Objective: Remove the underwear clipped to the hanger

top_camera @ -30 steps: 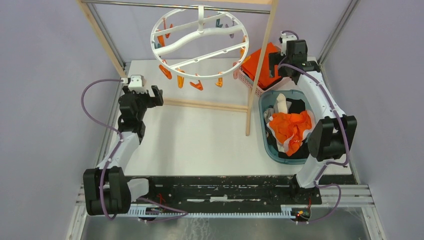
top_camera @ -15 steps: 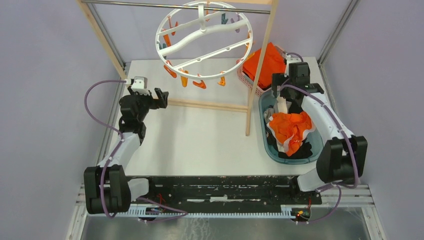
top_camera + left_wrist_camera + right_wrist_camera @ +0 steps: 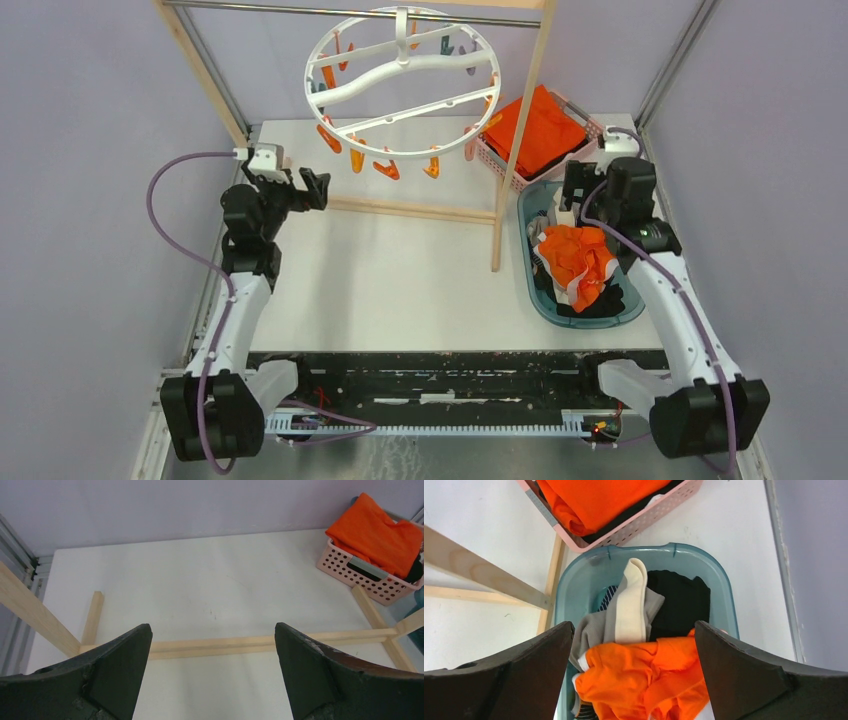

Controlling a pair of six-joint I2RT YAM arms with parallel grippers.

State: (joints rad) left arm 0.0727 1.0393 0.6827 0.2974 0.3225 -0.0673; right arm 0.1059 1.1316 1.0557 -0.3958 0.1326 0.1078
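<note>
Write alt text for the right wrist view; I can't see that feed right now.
The open right gripper hangs over a teal tub holding the orange garment, black garment and beige-grey garment. Beyond it sits a pink basket with folded orange cloth; a wooden frame crosses the left.

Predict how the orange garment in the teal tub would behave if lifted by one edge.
The orange garment lies crumpled in folds, so it would probably droop limply. It looks thin, so likely light. Touching the grey garment and black garment in the teal tub, it might drag them along.
</note>
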